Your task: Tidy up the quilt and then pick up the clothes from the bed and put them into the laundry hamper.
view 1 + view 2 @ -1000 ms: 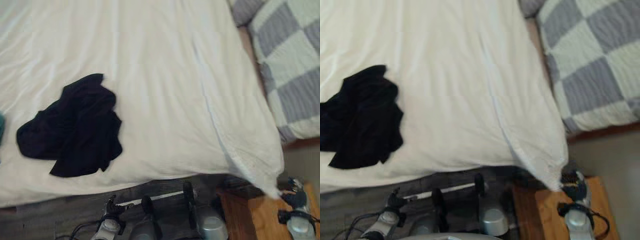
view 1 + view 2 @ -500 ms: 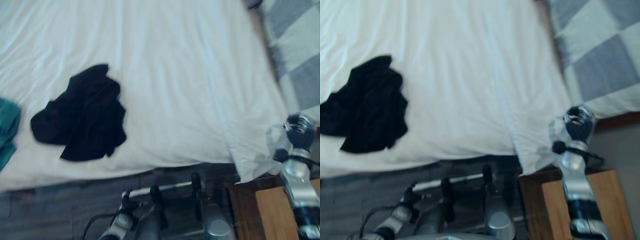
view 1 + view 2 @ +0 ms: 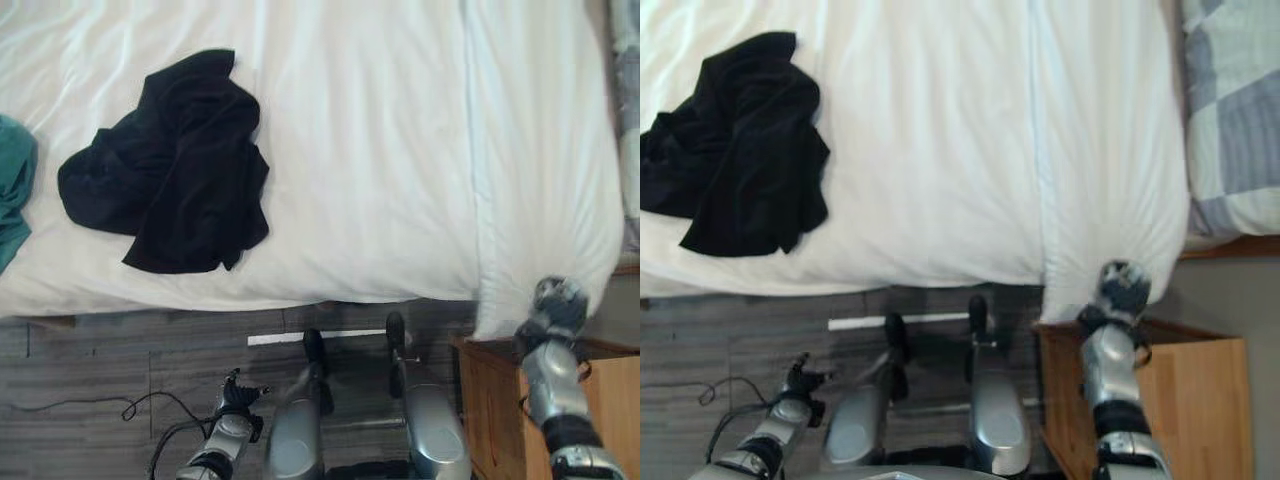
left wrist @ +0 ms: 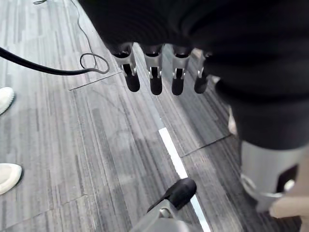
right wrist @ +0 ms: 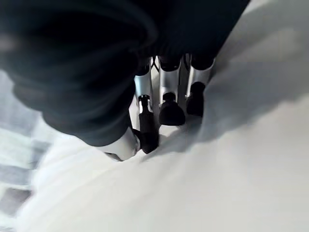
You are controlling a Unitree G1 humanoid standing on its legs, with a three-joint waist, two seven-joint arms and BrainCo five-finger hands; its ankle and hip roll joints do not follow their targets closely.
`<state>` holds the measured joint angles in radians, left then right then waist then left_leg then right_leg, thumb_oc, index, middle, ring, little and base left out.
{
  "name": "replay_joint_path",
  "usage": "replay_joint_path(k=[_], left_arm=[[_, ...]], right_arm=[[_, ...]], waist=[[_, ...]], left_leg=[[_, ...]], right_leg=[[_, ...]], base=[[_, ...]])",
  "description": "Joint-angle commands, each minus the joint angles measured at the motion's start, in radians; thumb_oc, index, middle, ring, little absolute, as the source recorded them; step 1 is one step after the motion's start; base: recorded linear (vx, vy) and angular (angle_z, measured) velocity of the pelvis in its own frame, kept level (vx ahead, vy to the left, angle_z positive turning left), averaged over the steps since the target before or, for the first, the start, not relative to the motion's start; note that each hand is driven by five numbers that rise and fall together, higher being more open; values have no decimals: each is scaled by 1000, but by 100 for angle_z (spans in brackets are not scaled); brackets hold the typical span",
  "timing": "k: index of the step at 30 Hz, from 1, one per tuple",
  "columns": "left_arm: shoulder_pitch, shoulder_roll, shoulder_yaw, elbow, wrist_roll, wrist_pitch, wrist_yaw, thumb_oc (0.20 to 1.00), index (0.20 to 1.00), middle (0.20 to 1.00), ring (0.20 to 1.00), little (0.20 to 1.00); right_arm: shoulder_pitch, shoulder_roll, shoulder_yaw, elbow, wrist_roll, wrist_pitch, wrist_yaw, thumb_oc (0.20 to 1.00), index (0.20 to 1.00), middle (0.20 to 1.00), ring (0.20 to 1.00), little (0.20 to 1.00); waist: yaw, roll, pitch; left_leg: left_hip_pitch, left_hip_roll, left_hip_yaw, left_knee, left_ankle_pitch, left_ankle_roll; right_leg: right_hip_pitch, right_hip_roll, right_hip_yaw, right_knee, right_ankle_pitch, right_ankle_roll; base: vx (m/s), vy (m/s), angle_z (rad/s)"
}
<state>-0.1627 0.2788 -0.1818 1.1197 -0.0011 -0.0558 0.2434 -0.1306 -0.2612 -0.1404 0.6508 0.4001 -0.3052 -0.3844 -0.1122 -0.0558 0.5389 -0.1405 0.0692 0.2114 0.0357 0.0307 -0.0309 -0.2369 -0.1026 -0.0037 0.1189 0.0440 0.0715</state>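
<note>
The white quilt (image 3: 380, 150) covers most of the upper part of the left eye view, spread fairly flat with some soft wrinkles and a long seam running down its right side. Its lower right corner hangs over the bed edge, and that's where the right hand (image 3: 557, 303) is, at the lower right of the frame. In the right wrist view its fingers (image 5: 170, 104) are curled down into the white fabric with the thumb pressed in beside them, so it's pinching the quilt corner.

On the quilt at the upper left sits a crumpled black garment (image 3: 175, 170), all bunched up, well apart from the right hand. Just left of it, at the frame's left edge, there's a bit of teal clothing (image 3: 14, 190), partly cut off.

The left hand (image 3: 238, 398) hangs low at the bottom left of the frame over the grey wood-look floor (image 3: 100, 370), holding nothing; the left wrist view shows its fingers (image 4: 153, 70) straight and relaxed.

A checked pillow (image 3: 1230, 110) lies at the upper right of the right eye view, and a wooden nightstand (image 3: 1195, 410) sits at the lower right, just below the quilt corner. White shoes (image 4: 6, 135) of a person show at the left edge of the left wrist view.
</note>
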Motion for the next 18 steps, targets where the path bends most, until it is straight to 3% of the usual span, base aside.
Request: replay_joint_path(k=[1,4,5,6,7,8,9,10,12,13,15,18], left_arm=[[55,0,-2,1,-33,-5,19,1000,1000,1000,1000,1000],[56,1,-11,-9,-27,-4,17,1000,1000,1000,1000,1000],[45,6,-34,-22,-22,-5,16,1000,1000,1000,1000,1000],[46,10,-42,-34,-24,-8,17,1000,1000,1000,1000,1000],[45,11,-41,-34,-24,-8,17,1000,1000,1000,1000,1000],[57,15,-38,-48,-33,-7,14,1000,1000,1000,1000,1000],[58,15,-38,-48,-33,-7,14,1000,1000,1000,1000,1000],[59,10,-37,-38,-34,-9,8,1000,1000,1000,1000,1000],[63,5,-42,-45,-22,-20,-4,1000,1000,1000,1000,1000],[73,-4,-42,-43,-22,-23,-14,1000,1000,1000,1000,1000],[68,-20,-35,-38,-39,-28,-25,1000,1000,1000,1000,1000],[73,-28,-24,-5,-33,-30,-35,1000,1000,1000,1000,1000]], right_arm=[[266,54,75,230,-48,172,47,200,200,200,200,200],[280,67,86,279,-67,187,59,200,200,200,200,200],[267,80,117,379,-102,214,72,1000,1000,1000,1000,1000],[264,77,136,390,-117,216,77,1000,1000,1000,1000,1000],[263,77,136,390,-117,215,78,1000,1000,1000,1000,1000],[246,69,164,412,-144,226,101,1000,1000,1000,1000,1000],[245,69,165,413,-144,225,102,1000,1000,1000,1000,1000],[230,69,172,415,-148,220,98,1000,1000,1000,1000,1000],[194,47,202,382,-174,210,99,1000,1000,1000,1000,1000],[180,27,221,368,-197,209,106,1000,1000,1000,1000,1000],[112,-36,275,336,-268,219,114,1000,1000,1000,1000,1000],[59,-89,342,258,-369,228,125,1000,1000,1000,1000,1000]], waist=[[-41,-14,-106],[-46,-17,-119],[-45,-14,-128],[-41,-9,-122],[-40,-9,-124],[-32,12,-124],[-31,12,-124],[-20,6,-133],[1,19,-153],[10,27,-151],[33,31,-142],[42,33,-152]], left_leg=[[7,38,-6,-6,-40,-44],[24,32,-2,-34,-30,-40],[51,34,10,-51,-24,-29],[61,41,14,-44,-18,-22],[58,42,15,-44,-15,-22],[58,48,19,-46,-10,-10],[58,47,20,-47,-11,-10],[63,27,23,-47,-16,-12],[22,7,13,7,-19,-12],[-2,-1,13,78,-34,-18],[-45,-4,15,182,-44,-48],[-53,45,-46,220,-64,-80]], right_leg=[[-22,-96,11,-34,4,113],[-24,-98,16,-33,15,119],[-29,-85,10,19,-3,130],[-22,-64,6,108,-33,132],[-25,-63,7,106,-29,132],[-23,-14,2,206,-64,128],[-24,-14,3,208,-65,128],[35,-5,-30,160,-102,110],[87,6,-31,63,-123,73],[107,8,-30,29,-131,49],[124,-17,-38,1,-131,34],[126,-63,-35,-22,-111,46]], base=[[28,125,-9],[-21,80,-25],[-77,108,-21],[-84,105,-16],[-124,63,-17],[-80,33,-21],[-37,41,-20],[31,-6,-10],[16,2,-9],[-16,37,-10],[-78,84,22],[-101,228,32]])
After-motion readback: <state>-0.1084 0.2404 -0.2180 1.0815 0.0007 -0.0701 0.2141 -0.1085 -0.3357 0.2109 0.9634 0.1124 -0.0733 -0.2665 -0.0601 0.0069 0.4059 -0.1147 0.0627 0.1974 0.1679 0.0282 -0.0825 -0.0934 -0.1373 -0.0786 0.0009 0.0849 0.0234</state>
